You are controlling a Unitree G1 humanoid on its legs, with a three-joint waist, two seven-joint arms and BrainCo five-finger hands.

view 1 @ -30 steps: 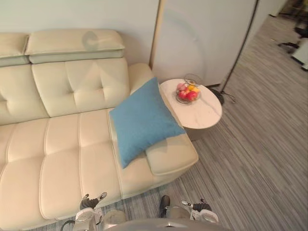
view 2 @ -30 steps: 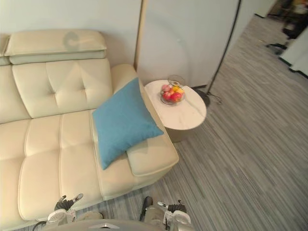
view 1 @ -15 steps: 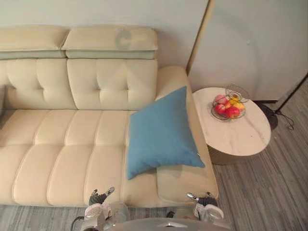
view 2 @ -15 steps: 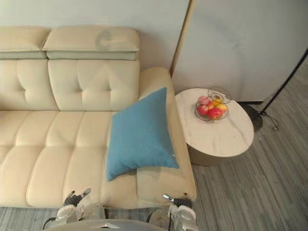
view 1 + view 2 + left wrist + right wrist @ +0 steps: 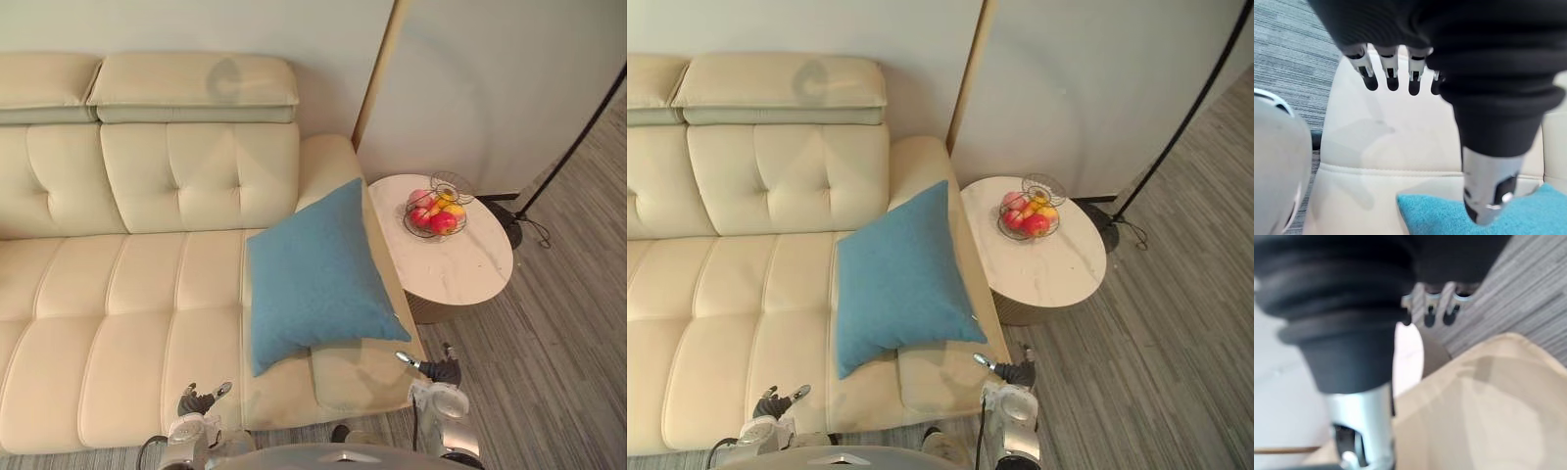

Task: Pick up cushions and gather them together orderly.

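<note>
Floor: grey striped carpet (image 5: 558,352) runs across the robot's right side and along the front of the seating.
Sofa: a big cream leather sofa (image 5: 118,294), tufted back, padded headrests on top, its right armrest just beside the little table.
Cushion: here is the one we care about, a blue cushion (image 5: 315,279), sitting at the sofa's right end. It stands tilted on a corner, leaning against the armrest, with its bottom corner down on the seat and its right corner over the front of the armrest. Neither hand is touching it.
Side table: a round pale-topped side table (image 5: 460,269) tucked against the armrest, on the carpet.
Floor lamp: a thin dark floor lamp (image 5: 1176,120) slants up from behind the table, its base on the carpet near the wall.
Fruit basket: a wire fruit basket (image 5: 434,209) on the far part of the tabletop, holding red and yellow fruit.
Right hand: the right hand (image 5: 434,370) hangs low by the front corner of the armrest, near the cushion's right corner but apart from it. In its wrist view the fingers (image 5: 1429,308) hang loose and spread, nothing in them.
Left hand: the left hand (image 5: 199,399) is low at the sofa's front edge, just left of the cushion's bottom corner. Its wrist view shows fingers (image 5: 1392,73) straight and apart over bare seat leather, thumb out, empty.
</note>
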